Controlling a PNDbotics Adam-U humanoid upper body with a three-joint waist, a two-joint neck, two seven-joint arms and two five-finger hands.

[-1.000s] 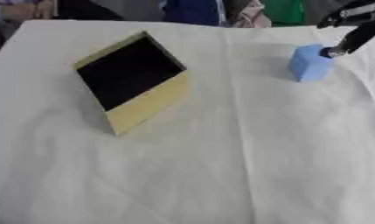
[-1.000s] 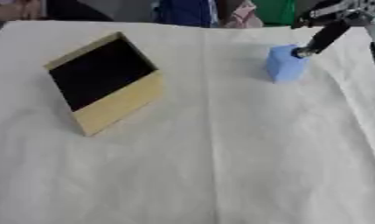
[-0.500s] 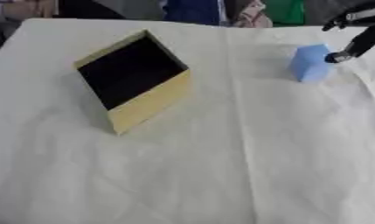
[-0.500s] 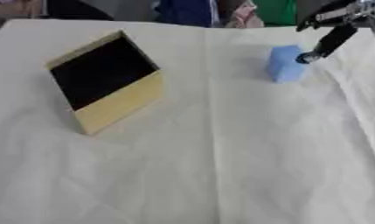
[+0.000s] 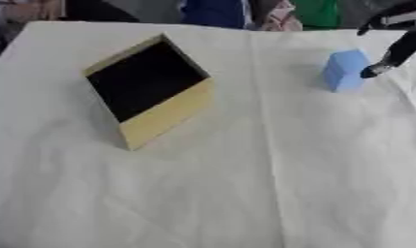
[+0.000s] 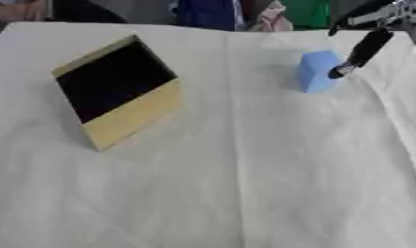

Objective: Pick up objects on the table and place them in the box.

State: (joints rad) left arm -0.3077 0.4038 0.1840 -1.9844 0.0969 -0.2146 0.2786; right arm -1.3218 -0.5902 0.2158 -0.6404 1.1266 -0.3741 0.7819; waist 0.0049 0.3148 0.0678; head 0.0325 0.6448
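Note:
A light blue block [image 5: 344, 71] stands upright on the white cloth at the far right. My right hand [image 5: 399, 47] comes in from the upper right corner, open. One straight dark finger slants down, and its tip sits at the block's right side, touching it or very close. The yellow box [image 5: 164, 114] with a dark inside lies at the left centre, turned corner-on, its opening facing up. Nothing shows inside it. My left hand is in no view.
A white cloth [image 5: 245, 193] with soft creases covers the whole table. Blue and green clothing [image 6: 304, 12] shows beyond the far edge. Open cloth lies between the box and the block.
The finger of my right hand has slid a little lower along the block's right side. Block and box stay where they were.

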